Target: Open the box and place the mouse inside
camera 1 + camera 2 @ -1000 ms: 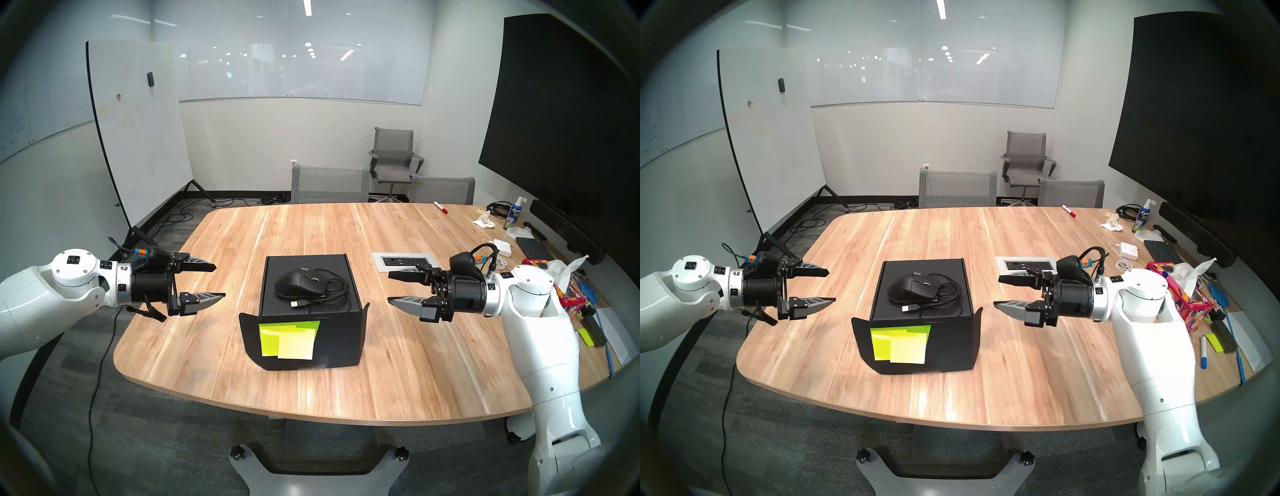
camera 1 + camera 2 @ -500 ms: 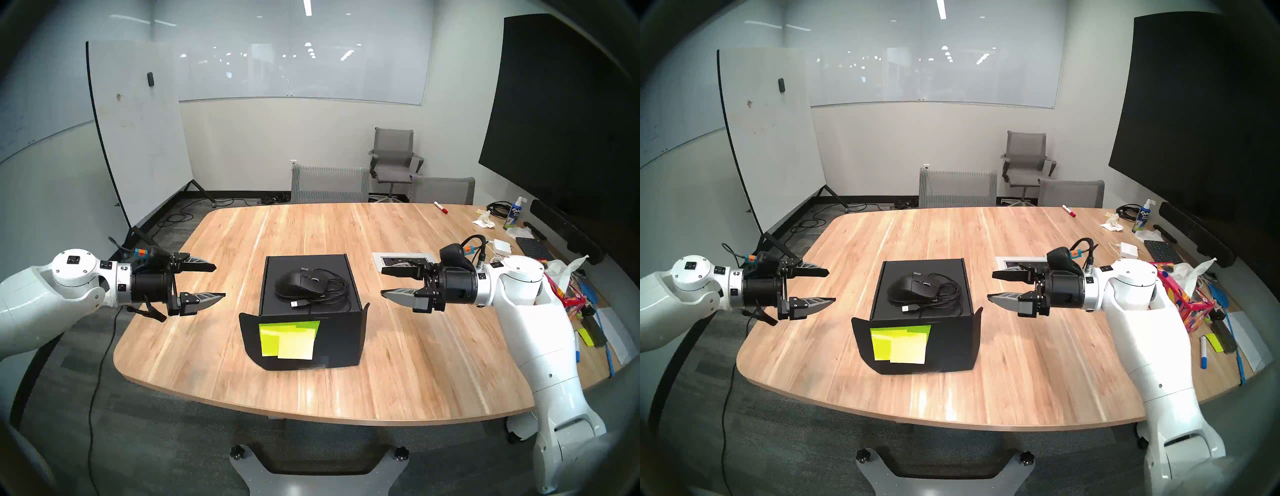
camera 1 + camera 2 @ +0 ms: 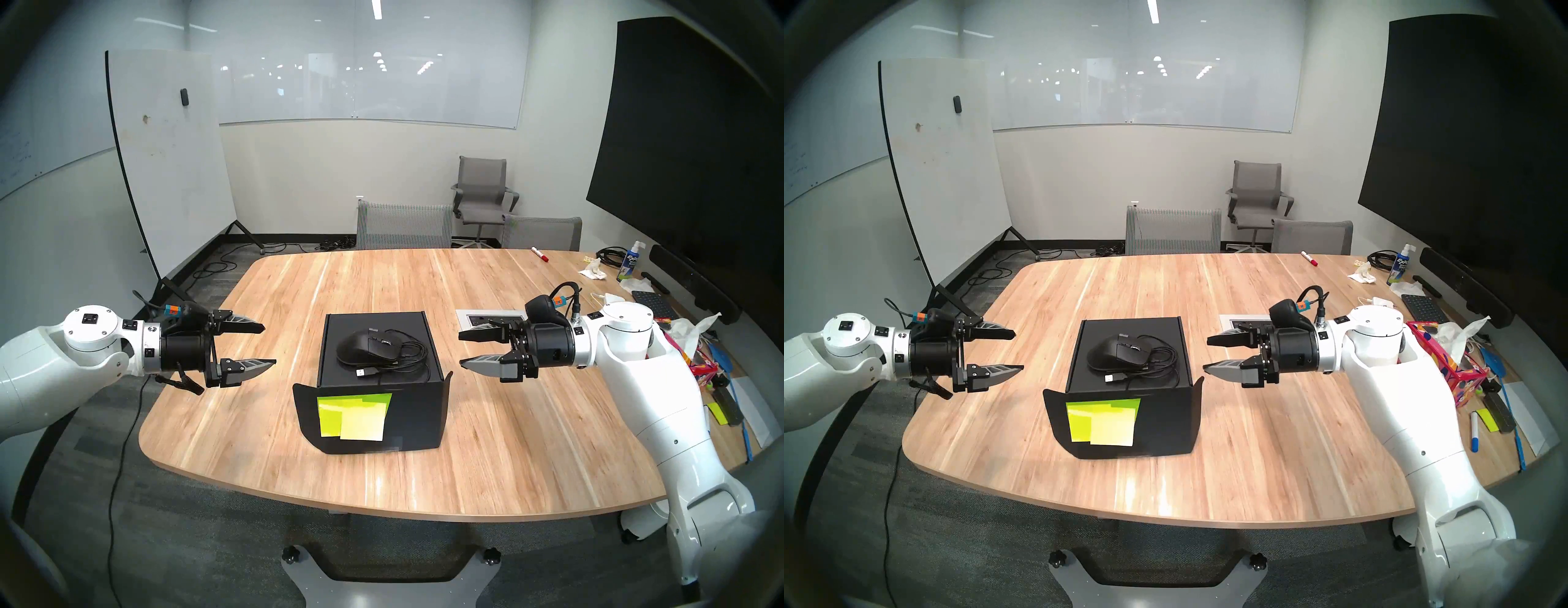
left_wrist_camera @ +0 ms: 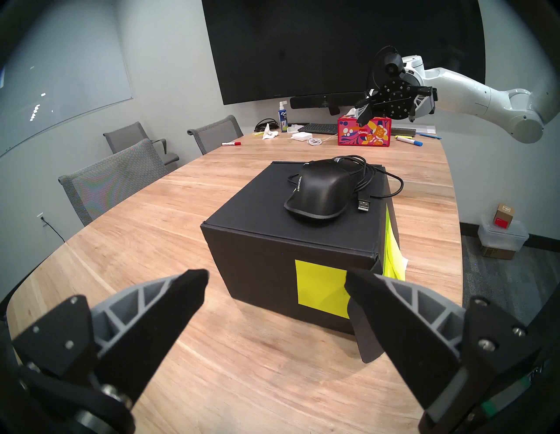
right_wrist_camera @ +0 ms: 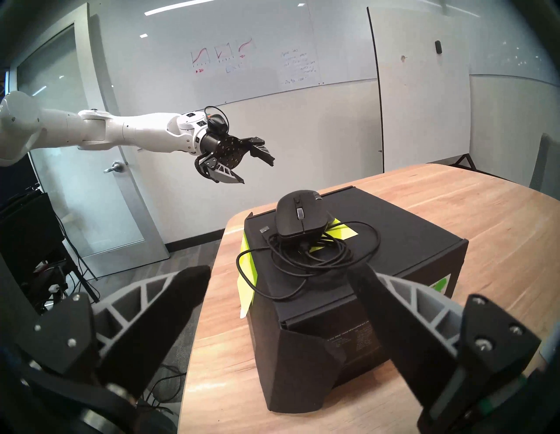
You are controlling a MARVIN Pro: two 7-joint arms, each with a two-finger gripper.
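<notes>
Mouse [image 3: 368, 348] rests on the closed box [image 3: 377, 378]; both empty grippers, left [image 3: 259, 344] and right [image 3: 463, 349], spread wide, must first clear it.

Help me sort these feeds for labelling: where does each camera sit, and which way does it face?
Head pair: high, looking down the table; box with mouse centre, left gripper and right gripper at the sides.
Left wrist: beside the box, facing the black screen; own fingers, opposite right gripper.
Right wrist: opposite side, facing the whiteboard; left gripper beyond.
All share box and mouse.
</notes>
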